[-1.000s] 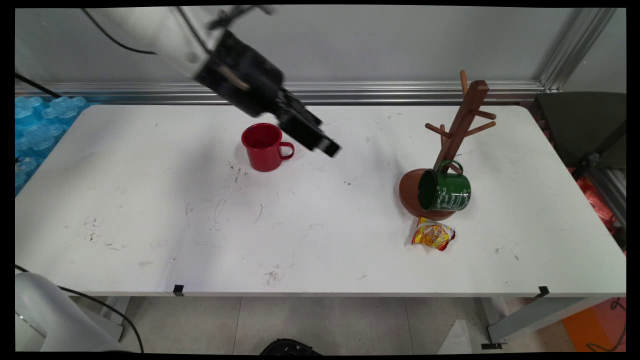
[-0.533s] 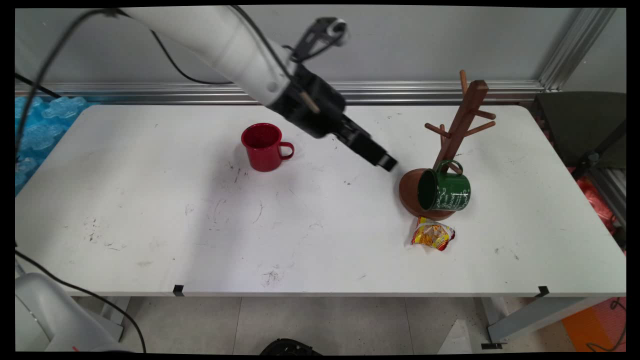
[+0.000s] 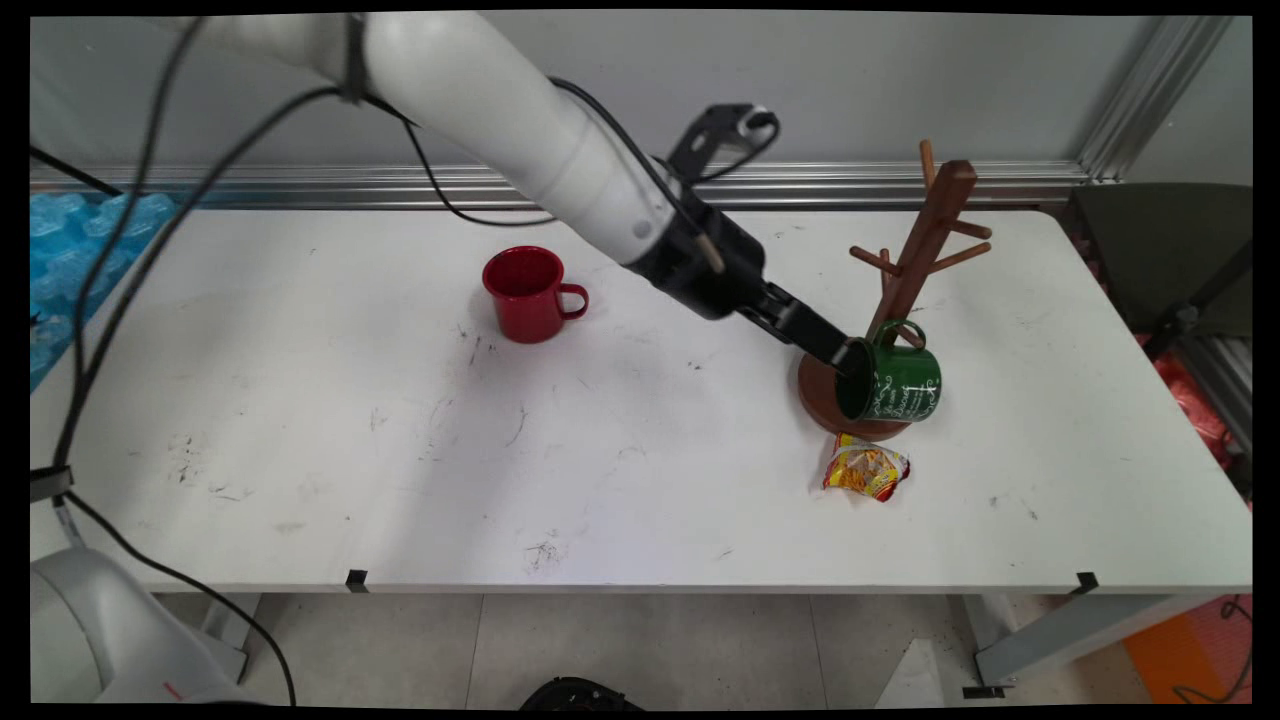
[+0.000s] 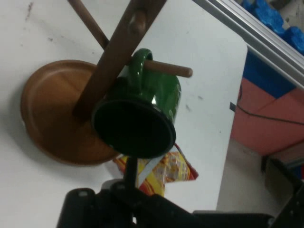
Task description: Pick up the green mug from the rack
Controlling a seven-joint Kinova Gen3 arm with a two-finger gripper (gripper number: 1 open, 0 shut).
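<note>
Reaching to the green mug's (image 3: pixel 893 382) rim on the wooden rack (image 3: pixel 915 270), the end effector (image 3: pixel 848 362) has its fingers wide open.

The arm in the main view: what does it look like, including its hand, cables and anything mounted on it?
A thick, round white arm that ends in a black wrist section and a slim black two-finger hand. Black cables hang from it in loose loops, one running along the link to the wrist. A small black bracket with a pale tip sticks up above the wrist. No lettering shows on the arm.
</note>
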